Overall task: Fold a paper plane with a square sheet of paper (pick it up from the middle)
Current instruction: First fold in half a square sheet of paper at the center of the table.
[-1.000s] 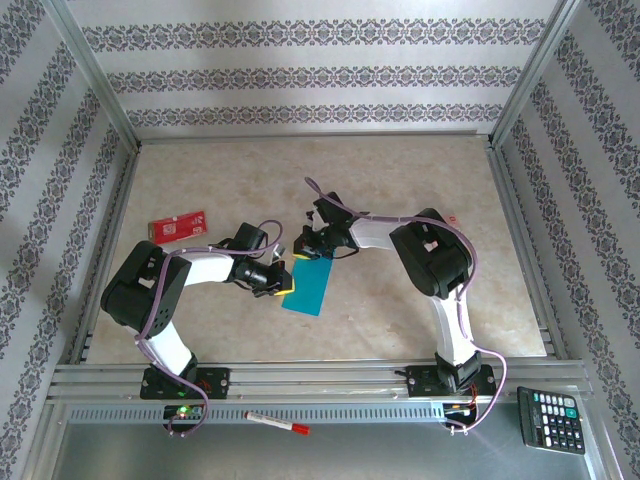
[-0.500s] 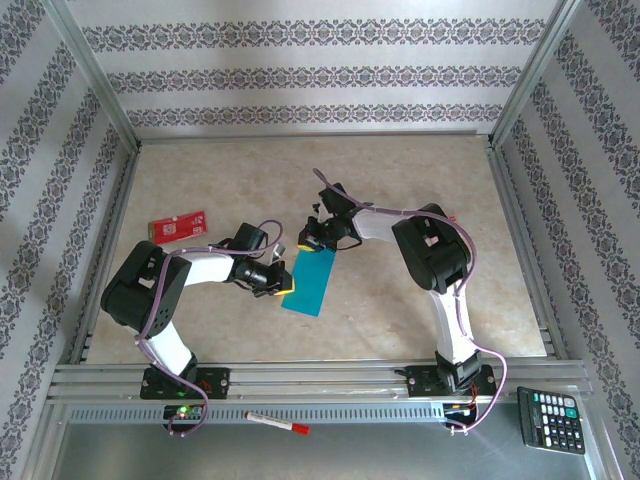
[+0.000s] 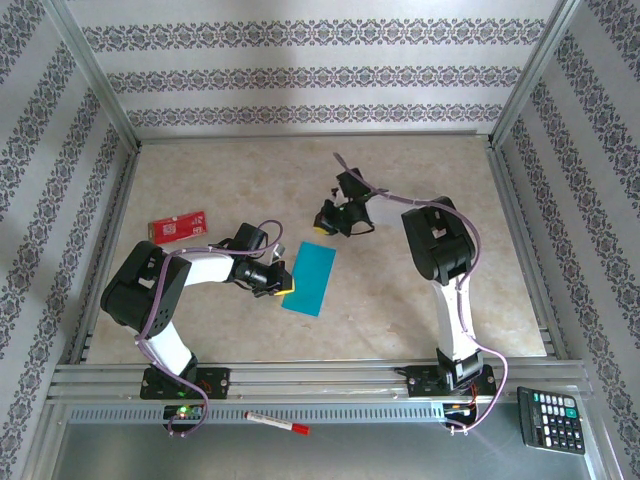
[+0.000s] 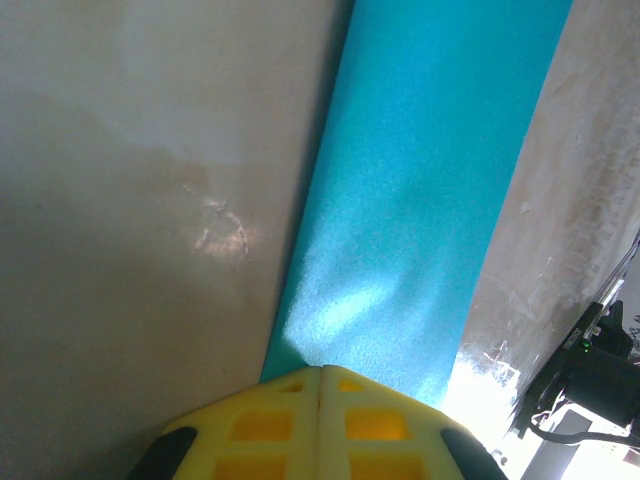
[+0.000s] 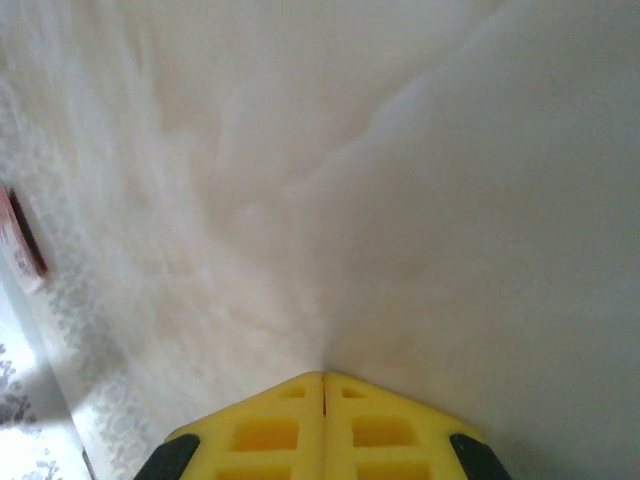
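Observation:
The square sheet of paper (image 3: 310, 279) lies flat on the table as a narrow teal-blue folded rectangle (image 4: 420, 200); no pointed paper plane is in view. My left gripper (image 3: 288, 285) is shut, and its yellow tip (image 4: 320, 370) rests at the sheet's left edge near one corner, with nothing between the jaws. My right gripper (image 3: 322, 222) is shut and empty. It sits apart from the sheet, just beyond its far end, and its tip (image 5: 323, 376) is close over bare tabletop.
A red-and-white card (image 3: 178, 227) lies on the table at the left, seen also as a red card (image 5: 22, 235) at the edge of the right wrist view. A marker pen (image 3: 277, 422) and a calculator (image 3: 551, 418) lie on the near ledge. Metal frame rails (image 3: 300, 375) border the table.
My right gripper has drawn back from the sheet's far end, moving away and to the right. The left arm and the sheet have stayed put.

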Available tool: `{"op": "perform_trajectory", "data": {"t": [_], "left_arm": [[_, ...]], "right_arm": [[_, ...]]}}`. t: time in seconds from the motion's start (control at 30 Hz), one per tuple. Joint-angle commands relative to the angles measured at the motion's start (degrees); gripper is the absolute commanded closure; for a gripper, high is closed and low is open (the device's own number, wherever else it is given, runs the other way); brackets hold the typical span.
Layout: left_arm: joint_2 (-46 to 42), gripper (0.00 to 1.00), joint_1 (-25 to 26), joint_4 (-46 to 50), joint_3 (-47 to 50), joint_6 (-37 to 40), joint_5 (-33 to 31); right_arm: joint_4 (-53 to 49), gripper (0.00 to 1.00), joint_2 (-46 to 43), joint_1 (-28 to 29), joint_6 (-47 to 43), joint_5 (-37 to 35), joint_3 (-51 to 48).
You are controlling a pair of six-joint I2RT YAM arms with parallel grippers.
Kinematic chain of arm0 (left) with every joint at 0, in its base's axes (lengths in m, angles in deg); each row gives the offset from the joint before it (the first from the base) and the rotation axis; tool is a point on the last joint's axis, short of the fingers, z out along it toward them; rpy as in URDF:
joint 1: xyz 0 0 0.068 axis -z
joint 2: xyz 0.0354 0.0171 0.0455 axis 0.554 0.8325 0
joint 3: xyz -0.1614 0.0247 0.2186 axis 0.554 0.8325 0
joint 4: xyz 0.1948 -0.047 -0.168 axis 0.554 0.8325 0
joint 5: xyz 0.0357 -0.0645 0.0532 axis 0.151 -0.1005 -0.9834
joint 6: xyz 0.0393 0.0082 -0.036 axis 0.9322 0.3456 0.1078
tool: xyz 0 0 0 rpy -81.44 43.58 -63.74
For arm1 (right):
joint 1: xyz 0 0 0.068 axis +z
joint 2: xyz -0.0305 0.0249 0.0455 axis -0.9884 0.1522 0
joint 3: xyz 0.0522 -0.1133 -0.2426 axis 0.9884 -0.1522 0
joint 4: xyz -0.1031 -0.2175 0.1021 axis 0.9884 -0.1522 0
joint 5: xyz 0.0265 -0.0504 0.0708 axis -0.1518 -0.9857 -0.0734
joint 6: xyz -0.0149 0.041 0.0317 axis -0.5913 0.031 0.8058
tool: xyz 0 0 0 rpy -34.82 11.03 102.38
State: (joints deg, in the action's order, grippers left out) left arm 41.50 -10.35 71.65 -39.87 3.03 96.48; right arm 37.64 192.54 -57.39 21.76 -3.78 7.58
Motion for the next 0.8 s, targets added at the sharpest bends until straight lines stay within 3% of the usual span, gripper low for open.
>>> {"op": "perform_trajectory", "data": {"t": [0.0, 0.27, 0.53, 0.77], "left_arm": [[3.91, 1.00, 1.03, 13.11, 3.80, 1.21, -9.80], [3.35, 1.00, 1.06, 14.16, 2.72, 1.42, -10.14], [2.87, 1.00, 1.00, 14.61, 2.50, 1.52, -10.28], [1.26, 1.00, 1.01, 15.56, 2.02, 1.34, -10.00]], "right_arm": [[2.48, 1.00, -5.97, -0.10, -2.37, -1.35, -4.10], [8.84, 1.00, -12.98, 6.82, -0.43, 1.01, -14.20], [12.62, 1.00, -8.36, 11.07, 2.08, 3.10, -13.36], [11.78, 1.00, -4.75, 10.52, 1.27, 1.61, -13.72]]}}
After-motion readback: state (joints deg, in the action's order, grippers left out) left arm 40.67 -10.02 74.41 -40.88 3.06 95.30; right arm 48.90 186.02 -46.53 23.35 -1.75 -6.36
